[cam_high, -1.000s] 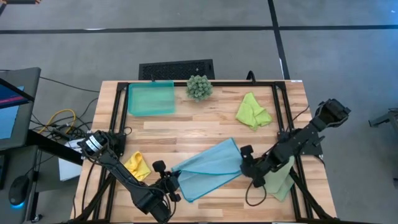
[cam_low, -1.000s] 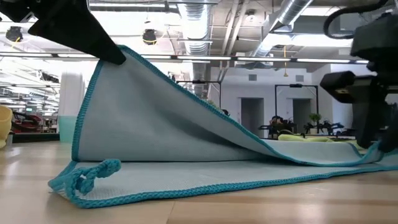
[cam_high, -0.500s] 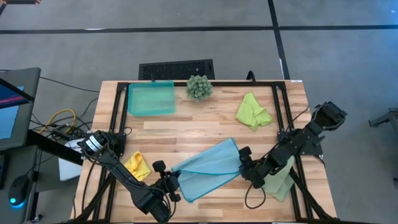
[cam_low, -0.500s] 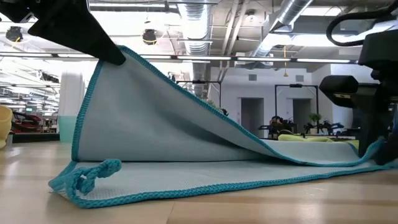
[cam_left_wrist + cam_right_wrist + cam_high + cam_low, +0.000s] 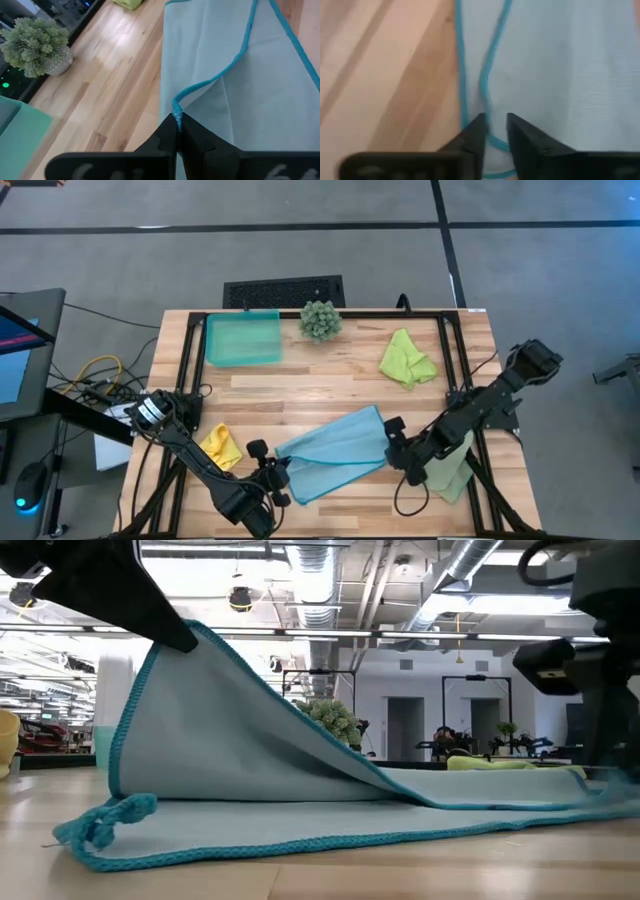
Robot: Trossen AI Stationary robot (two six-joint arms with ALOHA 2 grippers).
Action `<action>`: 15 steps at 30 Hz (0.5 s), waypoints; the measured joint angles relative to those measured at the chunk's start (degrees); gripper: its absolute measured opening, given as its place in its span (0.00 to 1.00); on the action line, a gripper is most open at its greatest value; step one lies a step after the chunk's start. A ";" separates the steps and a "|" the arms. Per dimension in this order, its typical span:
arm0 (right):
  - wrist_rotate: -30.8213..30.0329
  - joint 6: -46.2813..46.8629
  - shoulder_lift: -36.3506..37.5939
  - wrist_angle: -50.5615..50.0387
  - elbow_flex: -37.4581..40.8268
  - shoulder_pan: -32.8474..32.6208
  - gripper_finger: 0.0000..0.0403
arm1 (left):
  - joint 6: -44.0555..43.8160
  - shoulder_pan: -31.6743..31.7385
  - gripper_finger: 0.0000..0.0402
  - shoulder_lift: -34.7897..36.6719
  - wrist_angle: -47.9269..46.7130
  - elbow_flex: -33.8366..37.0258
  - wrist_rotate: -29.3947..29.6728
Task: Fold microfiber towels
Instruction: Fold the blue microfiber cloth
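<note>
The light blue towel (image 5: 335, 450) lies near the middle of the table, partly doubled over. My left gripper (image 5: 281, 473) is shut on one of its corners and holds that corner up at the towel's left end. My right gripper (image 5: 495, 131) hovers at the towel's right edge (image 5: 385, 442), open by a narrow gap, with the teal hem (image 5: 487, 90) running between its fingertips. A yellow towel (image 5: 222, 447) lies crumpled at the near left. A lime green towel (image 5: 405, 358) lies at the far right. A pale sage towel (image 5: 455, 472) lies under my right arm. My left gripper pinches the blue towel's hemmed corner (image 5: 177, 116) between its two shut fingers, slanting down from the table's left. The corner (image 5: 190, 632) is raised clear of the table. The layer below it slopes down to the right onto the rest of the towel (image 5: 330, 830), which lies flat. My right gripper stands over the hem at the towel's right edge; whether its fingertips touch the cloth I cannot tell.
A teal tray (image 5: 243, 338) and a spiky green plant (image 5: 320, 320) stand at the far edge. Black frame rails (image 5: 447, 380) run along the table's sides. Bare wood lies between the blue towel and the far objects.
My right gripper has dipped to the towel's right edge and come up again. That edge was lifted a little and now lies flat. The raised layer has sagged lower, and the towel's loose near corner has slid a little toward the table's left.
</note>
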State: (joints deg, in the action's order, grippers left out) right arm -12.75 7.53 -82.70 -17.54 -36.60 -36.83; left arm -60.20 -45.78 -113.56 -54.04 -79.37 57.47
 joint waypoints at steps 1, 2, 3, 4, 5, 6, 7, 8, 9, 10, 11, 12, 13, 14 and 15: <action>0.62 -0.02 -0.02 0.00 0.02 0.12 0.35 | 0.00 0.00 0.00 0.00 0.02 0.00 0.01; 0.74 -0.05 0.00 0.23 0.01 0.19 0.40 | 0.00 0.00 0.00 0.00 0.02 0.00 0.00; 0.70 -0.04 0.00 0.37 -0.02 0.21 0.44 | 0.00 0.00 0.00 0.00 0.02 0.00 0.01; 0.61 -0.02 0.00 0.30 -0.02 0.22 0.48 | 0.00 0.00 0.00 0.00 0.02 -0.01 0.00; 0.47 -0.21 0.00 0.27 -0.02 0.17 0.50 | 0.00 0.00 0.00 0.00 0.02 0.00 0.02; 0.32 -0.43 0.00 0.28 -0.02 0.03 0.52 | 0.01 0.00 0.00 0.00 0.02 0.00 0.02; 0.06 -0.56 -0.01 0.26 -0.02 -0.12 0.53 | 0.01 0.00 0.00 0.00 0.02 0.00 0.02; -0.02 -1.16 -0.18 0.20 -0.01 -0.27 0.53 | 0.02 0.00 0.00 0.00 0.02 0.00 0.02; 0.01 -2.00 -0.57 0.23 -0.02 -0.33 0.52 | 0.00 0.00 0.00 0.00 0.01 -0.02 0.02; 0.02 -2.96 -1.09 0.26 0.00 -0.51 0.51 | 0.00 0.00 0.00 0.00 0.02 -0.02 0.02; 0.00 -3.64 -1.47 0.22 0.02 -0.71 0.50 | 0.02 0.00 0.00 0.00 0.02 -0.02 0.02; -0.06 -4.16 -1.87 0.46 0.02 -0.94 0.48 | 0.01 0.00 0.00 0.00 0.01 -0.02 0.02; -0.17 -4.39 -2.42 1.18 0.01 -1.06 0.46 | 0.02 0.00 0.00 0.00 0.02 -0.02 0.02; -0.18 -4.47 -2.91 1.50 0.00 -1.08 0.43 | 0.02 0.00 0.00 0.00 0.02 -0.02 0.02; -0.19 -4.54 -3.24 1.44 0.02 -1.09 0.40 | 0.00 0.00 0.00 0.00 0.00 -0.02 0.02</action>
State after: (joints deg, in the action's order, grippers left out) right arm -12.94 2.99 -85.94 -16.10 -36.58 -37.92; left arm -60.20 -45.78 -113.56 -54.04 -79.40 57.49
